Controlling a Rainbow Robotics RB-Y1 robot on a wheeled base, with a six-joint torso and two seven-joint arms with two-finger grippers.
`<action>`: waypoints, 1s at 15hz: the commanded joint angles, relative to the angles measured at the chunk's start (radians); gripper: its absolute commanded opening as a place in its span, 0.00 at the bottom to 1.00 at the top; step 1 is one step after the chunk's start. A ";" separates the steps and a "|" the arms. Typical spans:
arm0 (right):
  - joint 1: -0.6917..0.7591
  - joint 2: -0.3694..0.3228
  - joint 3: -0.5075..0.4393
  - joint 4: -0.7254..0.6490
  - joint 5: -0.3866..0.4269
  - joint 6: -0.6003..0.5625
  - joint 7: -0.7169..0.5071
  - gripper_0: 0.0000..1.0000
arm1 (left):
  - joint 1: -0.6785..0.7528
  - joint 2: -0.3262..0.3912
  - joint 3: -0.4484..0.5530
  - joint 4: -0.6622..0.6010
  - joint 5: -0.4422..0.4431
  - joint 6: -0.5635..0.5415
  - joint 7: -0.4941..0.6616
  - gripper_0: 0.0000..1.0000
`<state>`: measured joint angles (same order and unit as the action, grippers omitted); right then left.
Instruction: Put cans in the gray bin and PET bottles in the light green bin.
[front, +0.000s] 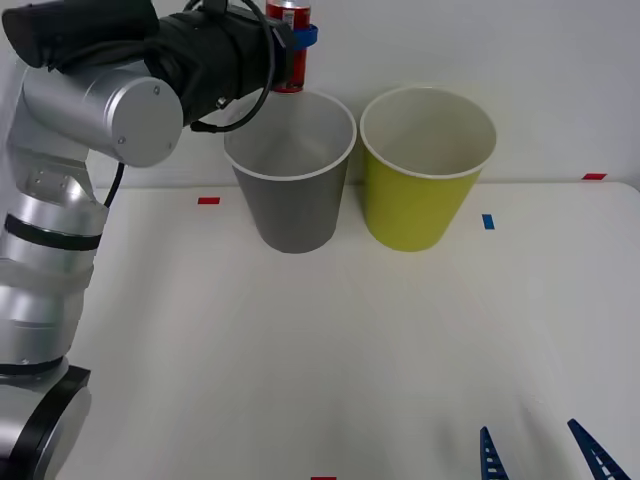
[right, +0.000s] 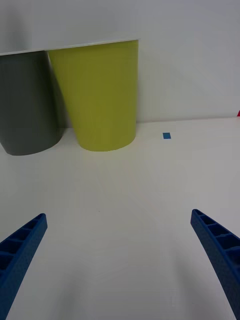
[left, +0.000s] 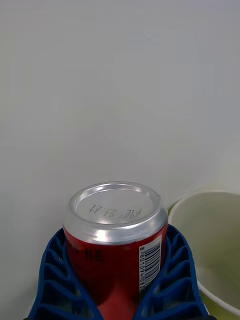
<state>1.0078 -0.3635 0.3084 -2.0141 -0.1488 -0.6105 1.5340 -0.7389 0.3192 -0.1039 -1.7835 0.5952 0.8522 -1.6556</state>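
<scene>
White wall and a pale counter (front: 300, 350) set the scene, with small red and blue tape marks scattered on the surface. At the left, the left arm reaches forward and holds the left gripper (front: 292, 40) high, its blue fingers (left: 55, 270) pinching the red can (front: 288, 45) on both sides; in the left wrist view the can's (left: 116, 235) silver end faces the camera with the barcode beside it. The can sits above the back-left rim of the gray bin (front: 292, 180), close to the rim rather than over the middle of the opening.

Right of the gray bin, just beside it, stands the light green bin (front: 425, 175), both upright. At the lower right, the right gripper (front: 545, 458) waits low near the counter's front edge, fingers (right: 20, 250) spread and holding nothing, well apart from both bins.

The step in hand looks like the drop of the can into the gray bin. The next move probably calls for shifting the can a little further over the opening, then spreading the fingers; released too near the rim, it might clip the edge and bounce out. Open counter lies in front of both bins, so nothing crowds the arm.
</scene>
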 joint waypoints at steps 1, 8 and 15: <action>0.000 0.000 0.000 0.000 0.000 0.000 0.000 1.00 | -0.001 -0.005 -0.037 0.058 -0.005 -0.070 0.000 0.00; 0.000 0.000 0.000 0.000 0.000 0.000 0.000 1.00 | 0.062 -0.014 -0.037 0.064 -0.012 -0.157 -0.013 0.00; 0.000 0.000 0.000 0.000 0.000 0.000 0.000 1.00 | 0.053 0.000 -0.036 0.064 -0.011 -0.157 -0.009 1.00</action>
<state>1.0078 -0.3635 0.3083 -2.0141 -0.1488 -0.6105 1.5340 -0.6842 0.3163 -0.1399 -1.7193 0.5849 0.6937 -1.6654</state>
